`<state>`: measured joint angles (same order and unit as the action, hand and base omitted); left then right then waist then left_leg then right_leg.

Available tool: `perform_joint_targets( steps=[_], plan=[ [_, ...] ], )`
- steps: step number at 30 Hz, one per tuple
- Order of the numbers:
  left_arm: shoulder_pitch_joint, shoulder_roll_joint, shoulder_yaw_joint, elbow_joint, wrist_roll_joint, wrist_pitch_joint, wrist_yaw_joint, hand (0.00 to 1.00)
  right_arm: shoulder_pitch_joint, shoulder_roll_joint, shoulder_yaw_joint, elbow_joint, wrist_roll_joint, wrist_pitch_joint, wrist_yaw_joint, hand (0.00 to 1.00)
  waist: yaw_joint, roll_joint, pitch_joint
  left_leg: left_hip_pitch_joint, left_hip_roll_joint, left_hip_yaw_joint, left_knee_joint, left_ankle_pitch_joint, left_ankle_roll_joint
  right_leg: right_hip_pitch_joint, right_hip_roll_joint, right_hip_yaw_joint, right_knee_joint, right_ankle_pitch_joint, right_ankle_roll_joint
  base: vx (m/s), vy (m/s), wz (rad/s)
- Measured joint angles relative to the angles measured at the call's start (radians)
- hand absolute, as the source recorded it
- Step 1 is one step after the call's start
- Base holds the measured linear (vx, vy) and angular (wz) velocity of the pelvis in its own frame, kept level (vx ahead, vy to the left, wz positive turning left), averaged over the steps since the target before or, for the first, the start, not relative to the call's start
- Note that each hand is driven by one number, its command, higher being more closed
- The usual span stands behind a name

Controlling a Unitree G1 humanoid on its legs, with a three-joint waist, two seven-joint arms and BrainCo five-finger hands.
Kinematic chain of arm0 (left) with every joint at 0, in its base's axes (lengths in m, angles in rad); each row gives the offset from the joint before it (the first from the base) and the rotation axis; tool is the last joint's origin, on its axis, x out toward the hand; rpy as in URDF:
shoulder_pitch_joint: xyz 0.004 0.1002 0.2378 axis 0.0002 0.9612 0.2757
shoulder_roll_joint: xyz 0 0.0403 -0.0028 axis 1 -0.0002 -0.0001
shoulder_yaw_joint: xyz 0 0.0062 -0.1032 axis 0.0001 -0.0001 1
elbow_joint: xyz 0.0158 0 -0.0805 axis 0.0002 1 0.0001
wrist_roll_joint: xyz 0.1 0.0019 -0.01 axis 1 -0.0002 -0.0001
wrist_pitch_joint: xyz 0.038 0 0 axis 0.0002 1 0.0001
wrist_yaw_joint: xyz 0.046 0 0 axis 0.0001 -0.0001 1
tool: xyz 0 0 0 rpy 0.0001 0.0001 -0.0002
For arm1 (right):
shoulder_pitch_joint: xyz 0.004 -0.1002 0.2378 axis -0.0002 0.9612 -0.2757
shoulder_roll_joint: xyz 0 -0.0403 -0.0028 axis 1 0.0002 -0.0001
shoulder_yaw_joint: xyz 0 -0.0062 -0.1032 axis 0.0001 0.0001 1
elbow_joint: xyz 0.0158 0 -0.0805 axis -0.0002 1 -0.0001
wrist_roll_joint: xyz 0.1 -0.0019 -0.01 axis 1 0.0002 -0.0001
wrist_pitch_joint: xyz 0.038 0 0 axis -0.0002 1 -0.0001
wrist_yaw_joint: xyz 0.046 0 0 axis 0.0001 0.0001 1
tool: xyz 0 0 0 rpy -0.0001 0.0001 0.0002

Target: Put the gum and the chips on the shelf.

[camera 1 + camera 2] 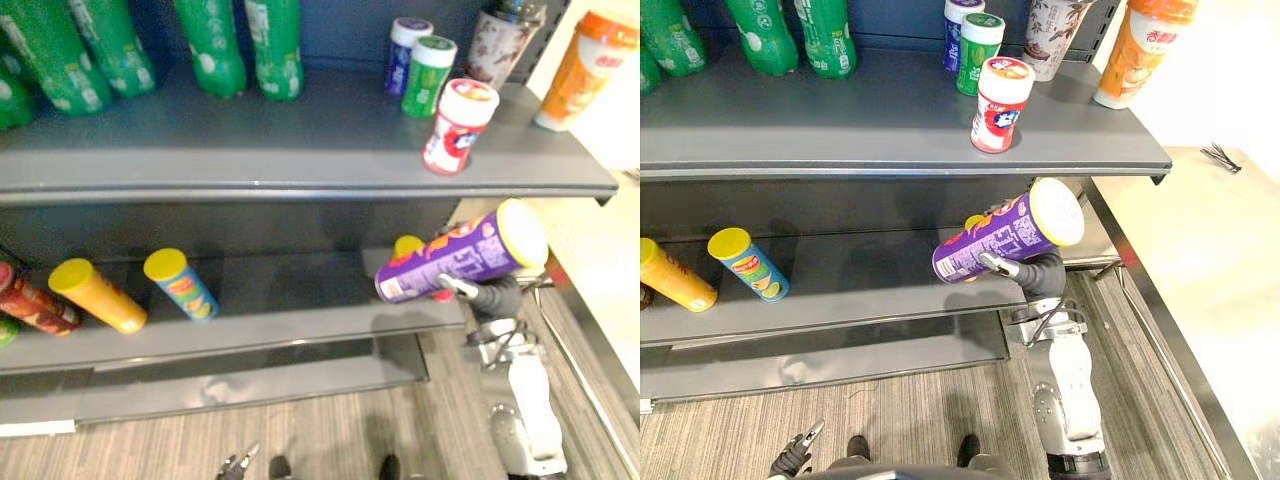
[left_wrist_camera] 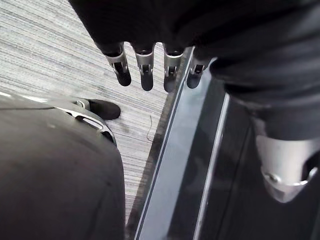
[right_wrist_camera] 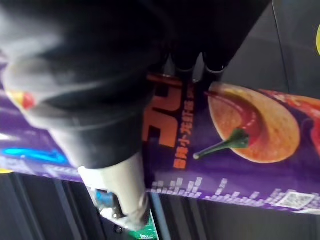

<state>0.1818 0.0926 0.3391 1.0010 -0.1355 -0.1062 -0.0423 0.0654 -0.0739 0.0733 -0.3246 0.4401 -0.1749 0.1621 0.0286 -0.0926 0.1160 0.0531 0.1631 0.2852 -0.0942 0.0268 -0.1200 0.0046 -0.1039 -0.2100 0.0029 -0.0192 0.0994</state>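
Chips can (image 1: 460,255), tilted, sat in the right hand (image 1: 494,296) at the lower shelf (image 1: 280,322)'s right end; the red-and-white gum bottle (image 1: 458,125) stood on the upper shelf (image 1: 250,172). Left wrist view: left hand (image 2: 145,70) hung straight-fingered, empty. Right wrist view: the grip wrapped the can, best righted before letting go

Right robot hand (image 1: 495,297) grips tilted purple chips can (image 1: 455,258).

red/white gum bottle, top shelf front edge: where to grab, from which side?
Probably round the straight body of the red-and-white gum bottle, below its cap, coming from the front edge of the upper shelf: it stands upright near that edge, and the green bottle stands close behind it. The right hand is full: purple chips can.
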Motion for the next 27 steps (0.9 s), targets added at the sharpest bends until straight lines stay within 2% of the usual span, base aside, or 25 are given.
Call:
perform_joint_targets(
  steps=[13,22,27],
  plan=[
    [-0.015,0.023,-0.030,0.035,0.002,0.000,0.007,0.00,-0.078,-0.029,0.163,0.144,-0.015,0.038,0.001,1.00,0.003,0.004,-0.011,-0.038,-0.005,-0.065,0.000,0.026,0.007,-0.001,-0.006,-0.057,0.001,0.002,-0.001,-0.01,-0.001,0.13],
    [-0.033,0.024,-0.056,0.033,0.001,0.000,0.019,0.00,-0.182,-0.029,0.211,0.259,-0.096,0.040,-0.010,1.00,0.031,0.015,-0.003,-0.072,-0.005,-0.099,0.000,0.038,0.009,-0.022,-0.007,-0.080,0.013,0.002,-0.002,-0.01,-0.002,0.09],
    [-0.062,0.022,-0.075,0.021,0.000,-0.001,0.029,0.00,-0.273,-0.027,0.203,0.348,-0.169,0.041,-0.064,1.00,0.056,0.028,0.036,-0.112,-0.007,-0.142,0.000,0.058,0.010,-0.049,-0.012,-0.120,0.041,-0.006,-0.010,-0.01,-0.007,0.21]
  ],
)
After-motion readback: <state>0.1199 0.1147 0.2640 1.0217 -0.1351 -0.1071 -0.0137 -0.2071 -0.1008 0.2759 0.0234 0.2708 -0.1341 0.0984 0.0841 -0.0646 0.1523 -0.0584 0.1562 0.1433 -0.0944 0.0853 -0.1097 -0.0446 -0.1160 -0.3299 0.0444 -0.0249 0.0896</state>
